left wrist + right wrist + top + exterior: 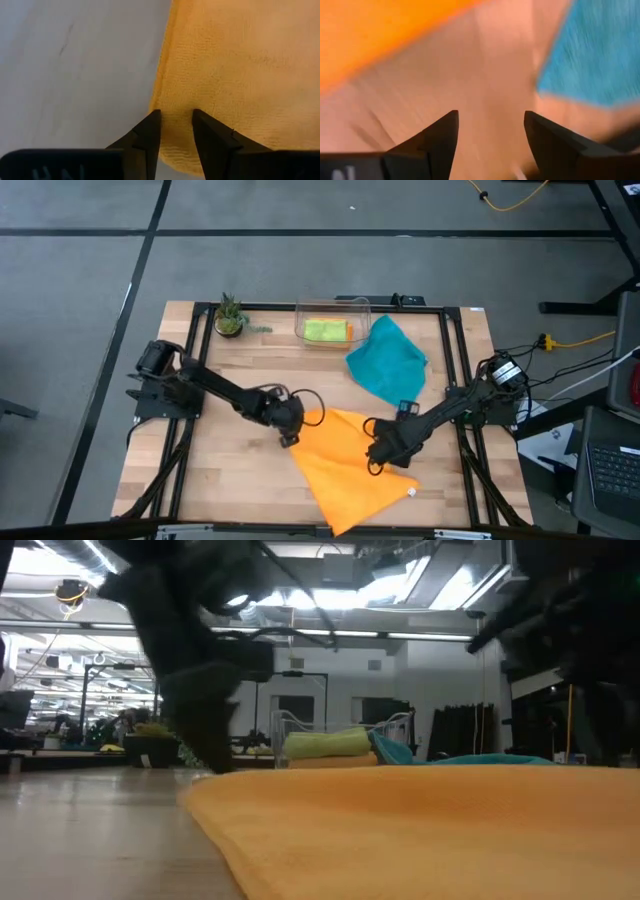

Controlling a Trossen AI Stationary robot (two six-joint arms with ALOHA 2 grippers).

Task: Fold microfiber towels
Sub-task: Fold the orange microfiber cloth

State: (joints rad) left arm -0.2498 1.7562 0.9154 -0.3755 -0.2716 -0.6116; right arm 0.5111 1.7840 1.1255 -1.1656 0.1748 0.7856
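An orange microfiber towel (350, 470) lies spread flat on the near middle of the wooden table. My left gripper (291, 438) is open and points steeply down at the towel's left corner (170, 125), which shows between its fingertips. My right gripper (375, 452) hangs open over the towel's far right edge. Between its fingers (491, 114) shows bare wood, with the orange towel (380, 30) on one side and a teal towel (600, 50) on the other. The teal towel (387, 362) lies loosely flat at the far right. My left gripper has one fingertip (150, 125) on each side of the orange towel's left corner, coming at it from above and slanting. I cannot tell whether the fingertips touch the cloth. The towel lies flat on the table.
A clear plastic bin (300, 320) at the far middle holds a folded lime green towel (322, 330) and a strip of orange cloth (348, 330). A small potted plant (230, 318) stands at the far left. Bare wood lies to the left of the orange towel.
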